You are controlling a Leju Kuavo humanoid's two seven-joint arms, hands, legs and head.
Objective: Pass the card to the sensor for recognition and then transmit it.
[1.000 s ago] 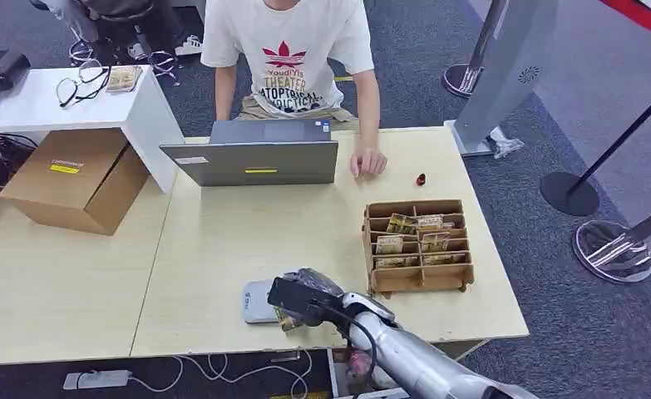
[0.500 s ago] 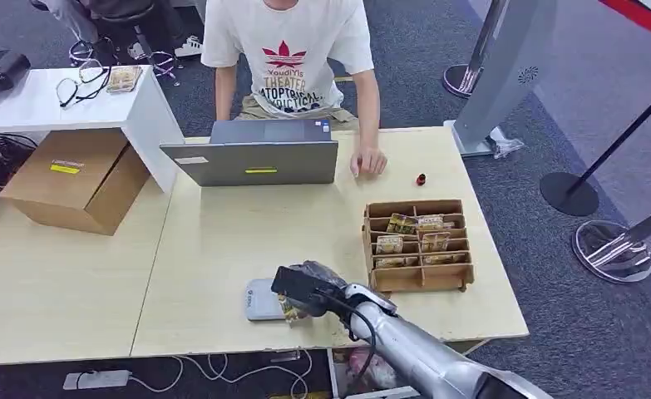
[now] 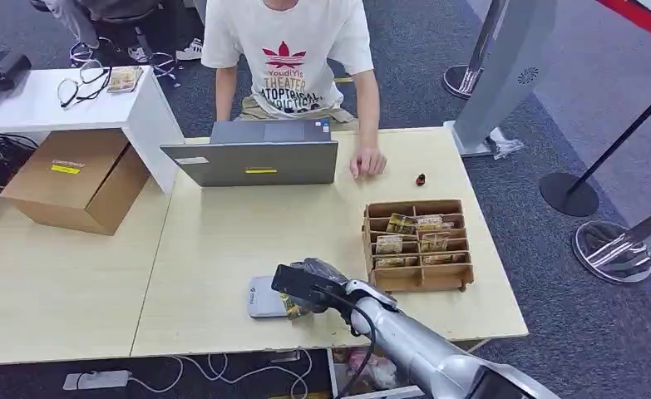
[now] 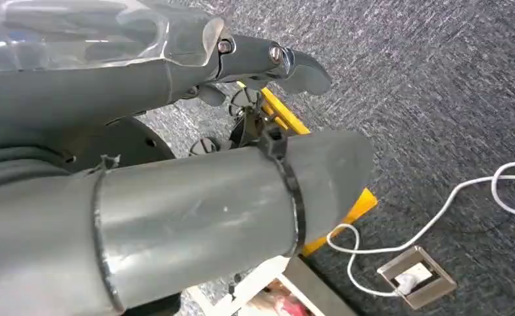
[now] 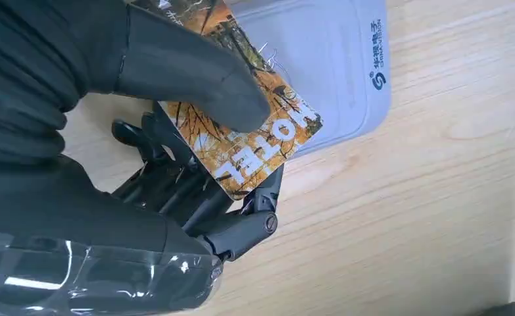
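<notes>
The right hand pinches a hotel card between its thumb and darker fingers, holding it partly over the edge of the grey sensor that lies flat on the table. Just beyond the sensor to its right stands a cardboard rack with more cards. Past the sensor, a person sits behind a laptop. The left hand hangs over carpet; its fingers are fully open

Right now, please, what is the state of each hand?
Left hand: fully open.
Right hand: holding the orange autumn-print hotel card over the grey flat card reader.
</notes>
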